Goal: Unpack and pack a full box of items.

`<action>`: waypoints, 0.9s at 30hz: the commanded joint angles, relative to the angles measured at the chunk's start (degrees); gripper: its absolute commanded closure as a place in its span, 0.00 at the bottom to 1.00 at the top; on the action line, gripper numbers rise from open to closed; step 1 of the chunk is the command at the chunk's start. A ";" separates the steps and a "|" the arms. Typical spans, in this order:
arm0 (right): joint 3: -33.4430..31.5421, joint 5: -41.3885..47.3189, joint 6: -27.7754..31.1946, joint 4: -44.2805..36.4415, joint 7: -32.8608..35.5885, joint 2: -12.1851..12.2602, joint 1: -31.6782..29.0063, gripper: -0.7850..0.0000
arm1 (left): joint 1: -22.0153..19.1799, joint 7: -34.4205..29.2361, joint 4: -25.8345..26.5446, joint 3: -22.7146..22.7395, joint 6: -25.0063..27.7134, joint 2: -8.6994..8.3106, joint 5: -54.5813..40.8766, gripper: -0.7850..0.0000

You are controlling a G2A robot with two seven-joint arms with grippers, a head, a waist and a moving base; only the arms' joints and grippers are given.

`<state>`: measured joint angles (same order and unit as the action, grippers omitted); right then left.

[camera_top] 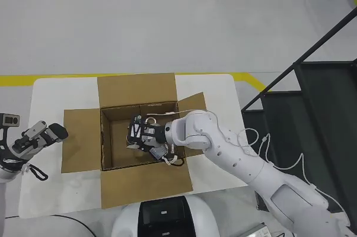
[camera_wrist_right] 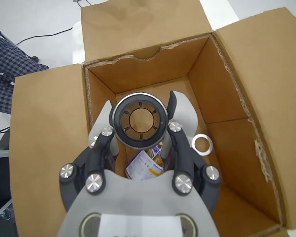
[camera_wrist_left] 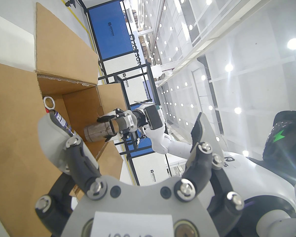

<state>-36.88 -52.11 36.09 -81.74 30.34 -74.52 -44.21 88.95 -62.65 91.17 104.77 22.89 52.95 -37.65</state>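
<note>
Closest to the lens is the right gripper (camera_wrist_right: 141, 115), its fingers pinching a hollow metal cylinder (camera_wrist_left: 97, 131) from both sides just below its dark-rimmed end. It hangs within the opening of the cardboard box (camera_wrist_right: 222, 94), a little toward the 9 o'clock side as seen from above.

What matters for the next move is how that cylinder lies. Its long axis runs straight out from the wrist in line with the fingers. In the top view that is roughly 3 to 9 o'clock, with the free end tipped down into the box. From where I stand it looks about level with the rim, though I cannot say how deep it sits. Lifting it out or lowering it in would mean moving along that slanted axis and keeping clear of the 9 o'clock wall.

On the box floor lie a flat metal ring (camera_wrist_right: 202, 144) and a purple-labelled packet (camera_wrist_right: 143, 164), both under the wrist.

Well away, at 9 o'clock beyond the side flap and over the edge of the white table (camera_top: 48, 95), the left gripper (camera_top: 51, 133) hangs spread wide with nothing in it. I judge the right arm far the nearer to the contents.
</note>
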 commanded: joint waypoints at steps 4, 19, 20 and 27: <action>7.44 1.55 2.29 11.92 -2.29 -4.69 7.23 1.00 | 0.00 0.00 0.00 0.00 0.00 0.00 0.00 0.00; 17.80 -4.40 10.13 37.79 -14.77 -16.18 16.24 1.00 | 0.00 0.00 0.00 0.00 0.00 0.00 0.00 0.00; 18.14 -4.82 10.07 39.09 -15.18 -16.82 16.56 1.00 | 0.00 0.00 0.00 0.00 0.00 0.00 0.00 0.00; 19.34 -6.30 10.85 46.11 -17.31 -20.53 18.24 0.00 | 0.00 0.00 0.00 0.00 0.00 0.00 0.00 0.00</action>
<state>-17.61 -58.28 46.56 -36.37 13.21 -94.72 -26.15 88.95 -62.65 91.17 104.77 22.89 52.95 -37.65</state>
